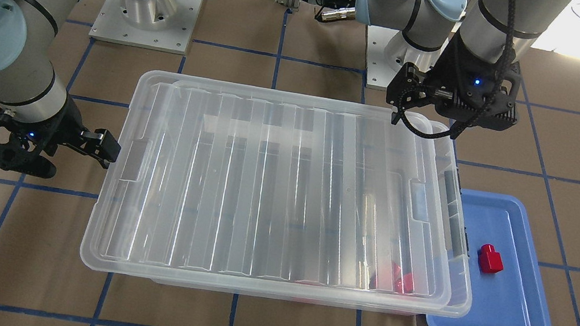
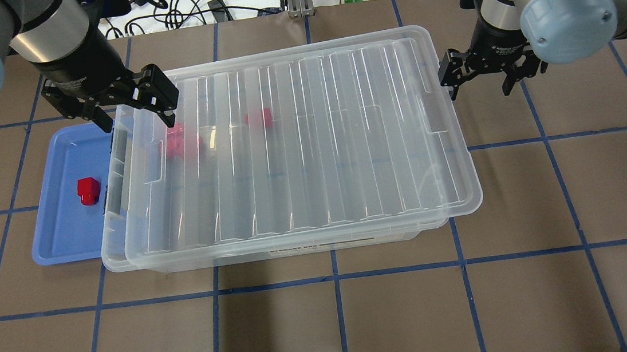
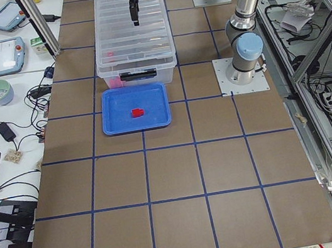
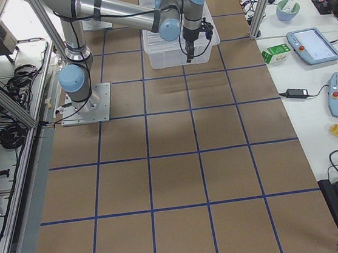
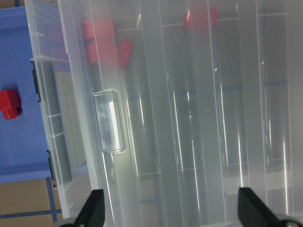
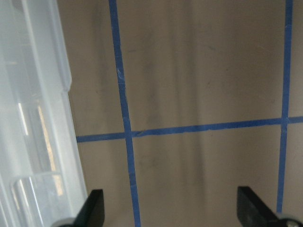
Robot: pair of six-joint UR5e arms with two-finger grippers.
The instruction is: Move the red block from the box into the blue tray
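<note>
At tray-side end of box [image 2: 354, 240], left gripper [image 2: 138, 115] hovers wide open, empty; right gripper [image 2: 479, 88] likewise at opposite end. Red block [image 2: 87, 190] lies mid blue tray [image 2: 66, 234]. Lid [image 2: 310, 142] askew: likely needs squaring, even press.

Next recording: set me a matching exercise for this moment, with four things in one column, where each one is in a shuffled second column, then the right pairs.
Things
1. small glossy red plastic block with a stub
2. ribbed clear plastic lid
3. left gripper
4. right gripper

Places
A. jaws open over the table, just past the bin's end
B. lying in the light-blue plastic tray
C. resting on the large clear plastic bin
D. jaws open above the lid's tray-side end

Pairs: 1-B, 2-C, 3-D, 4-A
</note>
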